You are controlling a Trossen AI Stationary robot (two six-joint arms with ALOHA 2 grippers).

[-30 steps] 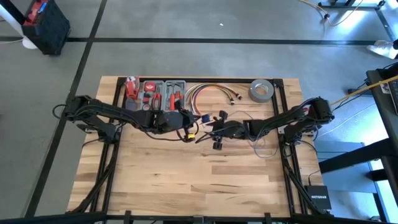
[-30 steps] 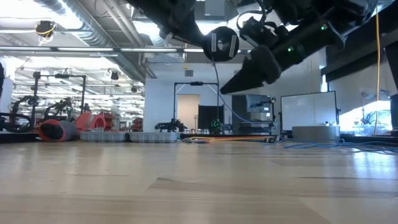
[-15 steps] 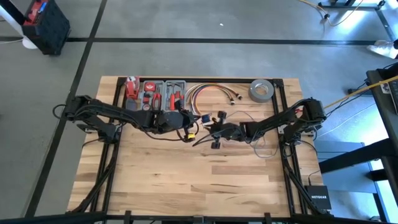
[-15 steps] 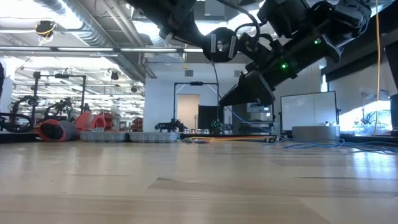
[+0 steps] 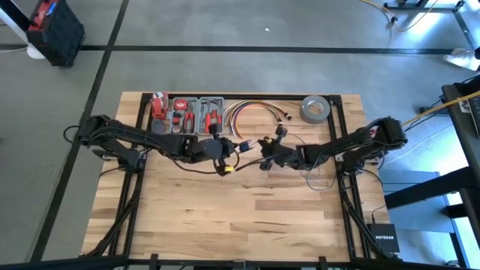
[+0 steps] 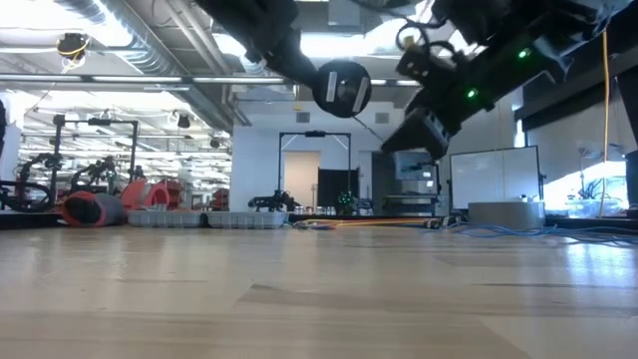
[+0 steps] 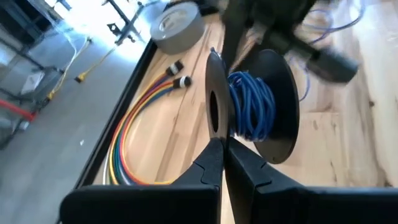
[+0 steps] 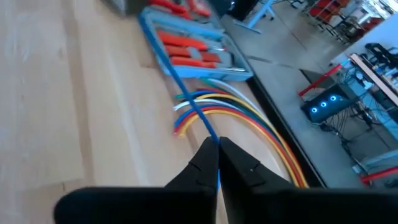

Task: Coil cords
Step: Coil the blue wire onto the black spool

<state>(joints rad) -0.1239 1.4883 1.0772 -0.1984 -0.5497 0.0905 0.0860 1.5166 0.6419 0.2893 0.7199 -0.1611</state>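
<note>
Since a second ago, we log the right end effector (image 8: 218, 163) as gone from spread to pressed together, pinching the blue wire (image 8: 180, 93), and shifted toward the tabletop's far edge. That wire runs straight out from its fingertips toward the tool tray (image 8: 193, 53). Left end effector (image 7: 222, 163): pressed together on the rim of a black spool (image 7: 249, 106) wound with blue wire, held above the tabletop (image 5: 247, 210) at centre. Both arms reach inward, nearly meeting. Coloured cable bundle (image 5: 251, 112) and tape roll (image 5: 316, 109) lie at the far edge.
</note>
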